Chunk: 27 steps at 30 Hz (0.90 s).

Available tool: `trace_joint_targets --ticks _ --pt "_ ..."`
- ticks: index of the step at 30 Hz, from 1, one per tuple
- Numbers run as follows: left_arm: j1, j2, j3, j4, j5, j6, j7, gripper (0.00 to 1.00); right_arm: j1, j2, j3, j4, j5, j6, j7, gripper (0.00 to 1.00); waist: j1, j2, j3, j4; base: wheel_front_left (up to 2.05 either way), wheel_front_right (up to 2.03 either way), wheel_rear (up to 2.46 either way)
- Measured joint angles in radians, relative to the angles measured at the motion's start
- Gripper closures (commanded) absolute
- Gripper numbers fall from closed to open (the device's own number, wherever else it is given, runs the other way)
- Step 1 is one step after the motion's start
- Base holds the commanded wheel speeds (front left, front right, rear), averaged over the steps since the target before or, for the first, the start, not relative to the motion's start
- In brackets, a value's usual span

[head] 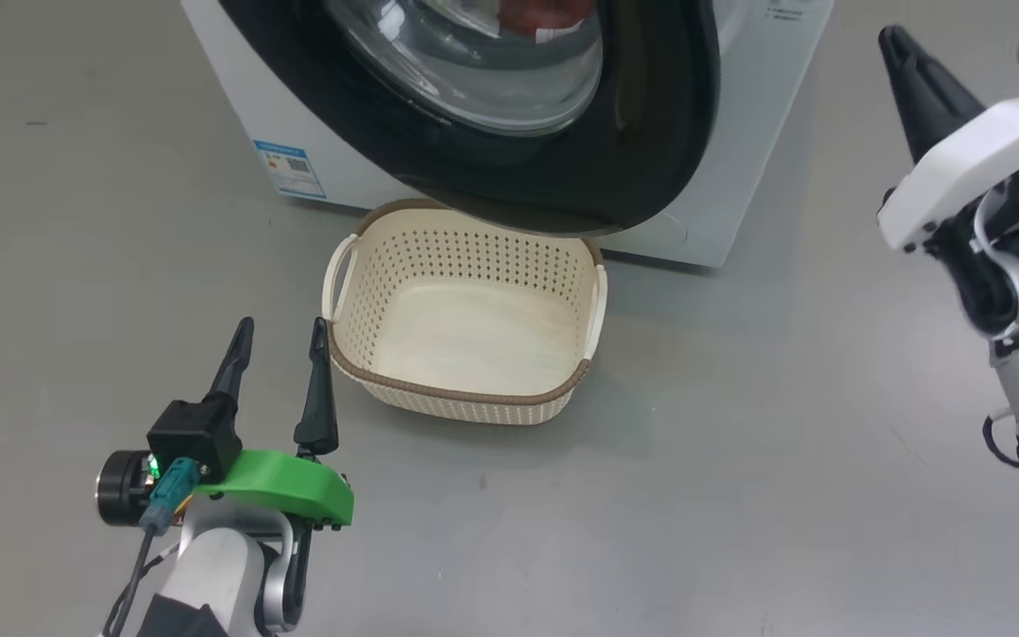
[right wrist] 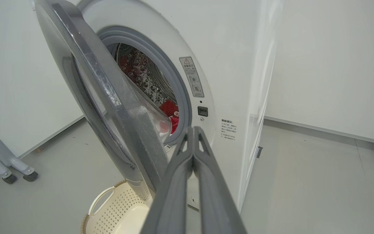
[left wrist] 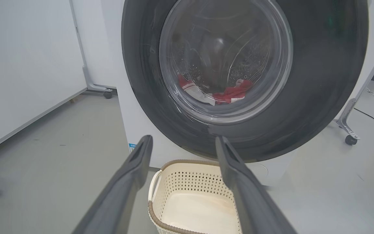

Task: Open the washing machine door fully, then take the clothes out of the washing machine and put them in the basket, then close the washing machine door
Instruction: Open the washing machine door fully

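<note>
I see the door [head: 651,133] ajar, clothes [left wrist: 229,94] inside, basket [head: 465,394] on its near side; left pincer [head: 284,326] spread wide, right pincer [head: 892,40] pinched closed, empty.

My head looks down on the basket [head: 465,394]. Both wrists face the washing machine door [left wrist: 320,81] close up, basket below.

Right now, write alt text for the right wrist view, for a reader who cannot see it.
The door stands partly open, seen nearly edge-on, swung out from the white washer, with red clothes in the drum behind it. The right gripper, shut, rises from the bottom centre, and the basket sits on the floor below the door.
</note>
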<state>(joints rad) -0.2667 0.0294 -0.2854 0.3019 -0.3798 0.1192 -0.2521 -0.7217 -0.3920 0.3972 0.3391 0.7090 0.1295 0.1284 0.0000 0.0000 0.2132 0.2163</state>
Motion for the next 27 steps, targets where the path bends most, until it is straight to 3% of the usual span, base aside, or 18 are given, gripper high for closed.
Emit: trace_joint_targets --ticks 6,9,10,11,17,27 --pt "0.035 0.0 0.057 0.002 0.029 0.0 0.0 0.0 0.107 -0.018 0.012 0.008 -0.108 0.0 -0.126 1.0 0.0 0.0 -0.044 -0.06 0.0 0.0 0.0" --pt "0.052 0.0 0.074 0.001 0.035 0.0 0.0 0.0 0.162 -0.004 0.008 0.01 -0.122 -0.027 -0.186 1.0 0.0 0.0 -0.061 -0.091 0.0 0.0 0.0" --pt "0.056 0.0 0.078 -0.001 0.039 0.0 0.0 0.0 0.182 0.003 0.003 0.011 -0.123 -0.041 -0.205 0.79 0.0 0.0 -0.066 -0.101 0.0 0.0 0.0" --pt "0.06 0.001 0.081 -0.003 0.042 0.0 0.0 0.0 0.201 0.011 -0.003 0.013 -0.123 -0.054 -0.224 0.0 0.0 0.0 -0.071 -0.111 0.0 0.0 0.0" --pt "0.064 0.002 0.058 -0.013 0.05 0.0 0.0 0.0 0.325 0.038 -0.046 0.029 -0.121 -0.119 -0.319 0.0 0.0 0.0 -0.094 -0.157 0.0 0.0 0.0" --pt "0.094 0.003 0.073 -0.025 0.059 0.0 0.0 0.0 0.424 0.089 -0.058 0.01 -0.121 -0.161 -0.369 0.0 0.0 0.0 -0.102 -0.185 0.0 0.0 0.0"
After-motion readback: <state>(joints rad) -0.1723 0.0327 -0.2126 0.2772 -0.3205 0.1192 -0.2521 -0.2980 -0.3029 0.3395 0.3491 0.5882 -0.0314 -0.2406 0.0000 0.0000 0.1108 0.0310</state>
